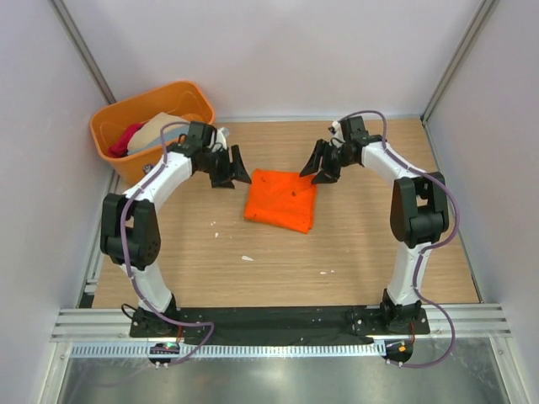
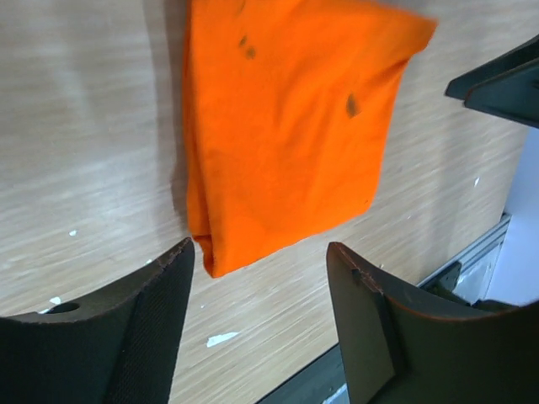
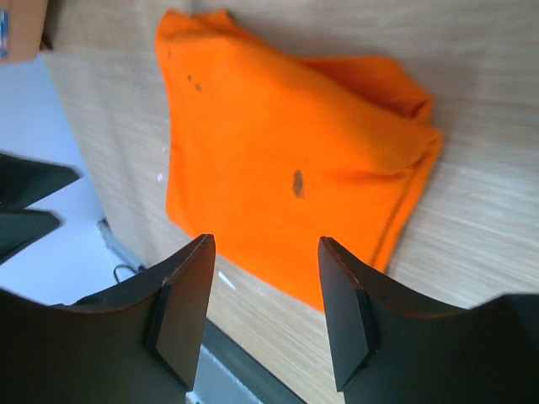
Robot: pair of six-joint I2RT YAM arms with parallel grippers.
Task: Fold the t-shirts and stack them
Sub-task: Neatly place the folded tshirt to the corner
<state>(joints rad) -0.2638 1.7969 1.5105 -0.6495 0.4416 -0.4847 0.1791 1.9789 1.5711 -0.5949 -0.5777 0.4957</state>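
Note:
A bright orange t-shirt (image 1: 282, 199) lies folded into a compact rectangle in the middle of the wooden table (image 1: 210, 261); it also fills the left wrist view (image 2: 286, 126) and the right wrist view (image 3: 286, 160), with a few small dark spots on it. My left gripper (image 1: 237, 168) hangs just off the shirt's far left corner, open, nothing between its fingers (image 2: 152, 328). My right gripper (image 1: 319, 167) hangs off the far right corner, open and empty too. More t-shirts, one crimson-pink (image 1: 126, 139) and one beige (image 1: 164, 128), sit bunched in the tub.
A rigid orange plastic tub (image 1: 118, 164) stands at the table's back left corner, close behind the left arm. White walls with metal posts enclose the back and sides. A few small white scraps (image 1: 247, 258) lie on the wood in front of the shirt.

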